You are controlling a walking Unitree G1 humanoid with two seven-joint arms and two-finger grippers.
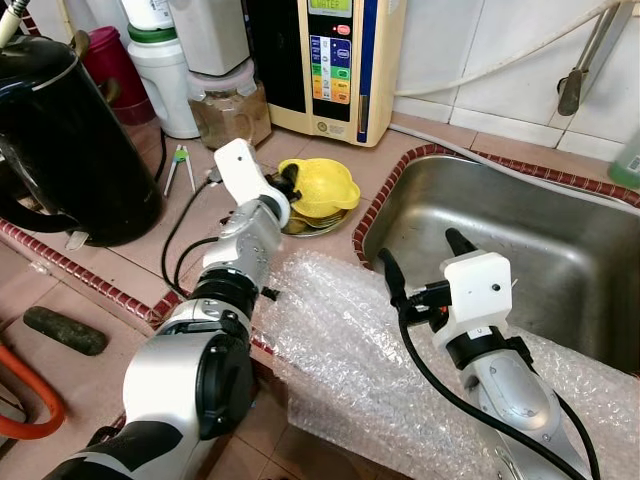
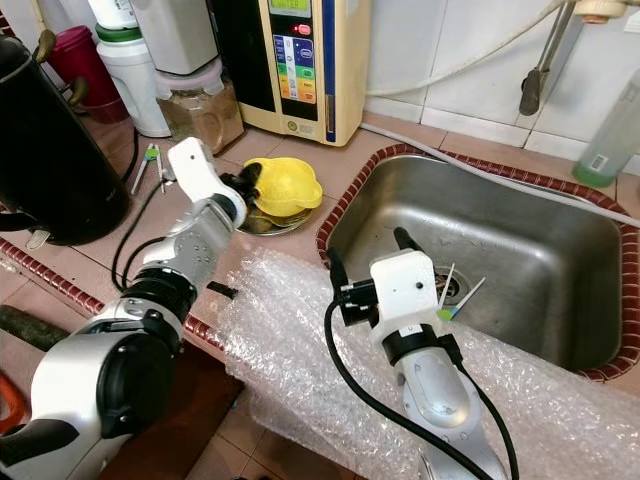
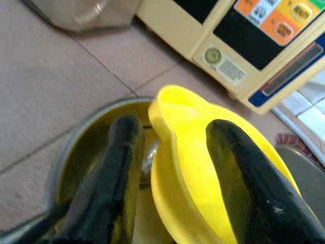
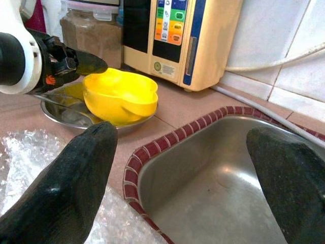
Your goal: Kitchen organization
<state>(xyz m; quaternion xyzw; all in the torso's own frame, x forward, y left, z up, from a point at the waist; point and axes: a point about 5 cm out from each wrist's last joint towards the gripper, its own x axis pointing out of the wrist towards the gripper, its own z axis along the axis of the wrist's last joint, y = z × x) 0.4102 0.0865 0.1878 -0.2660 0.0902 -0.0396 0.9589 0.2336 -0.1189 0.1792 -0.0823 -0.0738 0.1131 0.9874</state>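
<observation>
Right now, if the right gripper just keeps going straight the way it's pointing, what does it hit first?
Most likely the steel sink. The right gripper, fingers open, points over the near rim, and its wrist view looks down into the basin. The yellow bowl lies off to one side. Depth is unclear, so floor or far wall is uncertain.

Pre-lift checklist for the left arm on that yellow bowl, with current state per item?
1. Left gripper straddles the rim of the yellow bowl, one finger inside, one outside: ok.
2. Jaws closed firmly on the rim: cannot tell; a gap shows beside the outer finger.
3. Bowl free of the metal plate under it: not ok yet, it sits tilted in the plate.
4. Right gripper out of the way: ok, open, hovering by the sink edge.
5. Lift path clear: ok above; the water machine stands close behind.
6. Bowl contents: cannot tell.
</observation>
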